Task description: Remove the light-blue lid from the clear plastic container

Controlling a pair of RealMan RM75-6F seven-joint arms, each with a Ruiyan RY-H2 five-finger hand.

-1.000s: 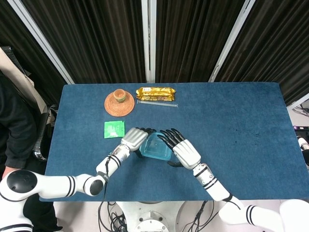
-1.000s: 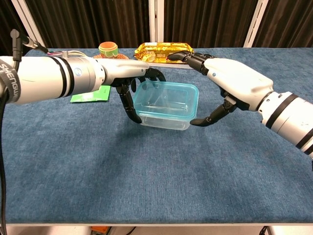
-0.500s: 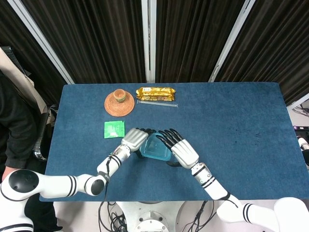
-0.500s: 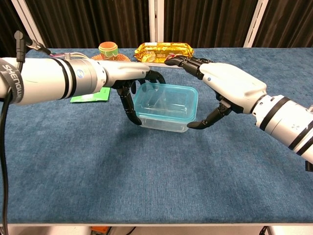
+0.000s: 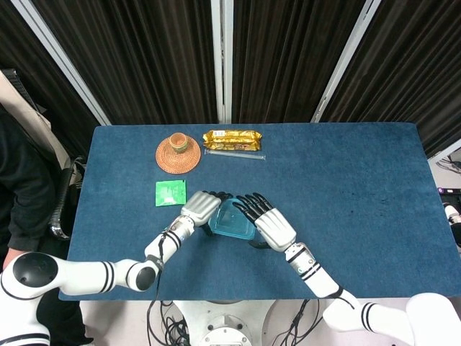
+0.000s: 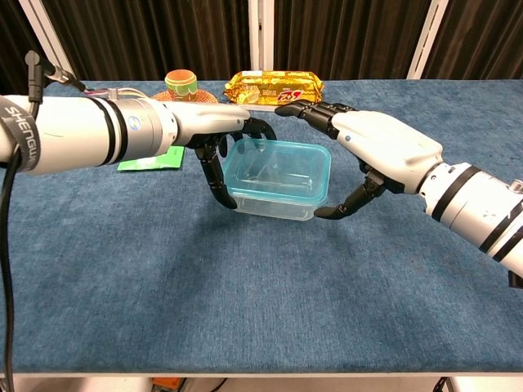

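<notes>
The clear plastic container (image 5: 232, 220) (image 6: 276, 181) with its light-blue lid stands on the blue table near the front middle. My left hand (image 5: 199, 207) (image 6: 214, 131) grips the container's left end, thumb at the near corner and fingers curled round the far side. My right hand (image 5: 273, 225) (image 6: 382, 147) is spread at the container's right end. Its fingers reach over the lid's far edge and its thumb sits close to the lower right corner; whether it touches there is unclear.
Behind the container lie a green packet (image 5: 171, 193) (image 6: 152, 158), a woven coaster with a small cup (image 5: 178, 153) (image 6: 181, 82), a gold snack pack (image 5: 232, 139) (image 6: 274, 82) and a clear stick (image 5: 234, 153). A person sits at the left (image 5: 18, 187).
My right hand has moved left, closer around the container's right end. The left hand keeps its hold and the container has barely shifted.
</notes>
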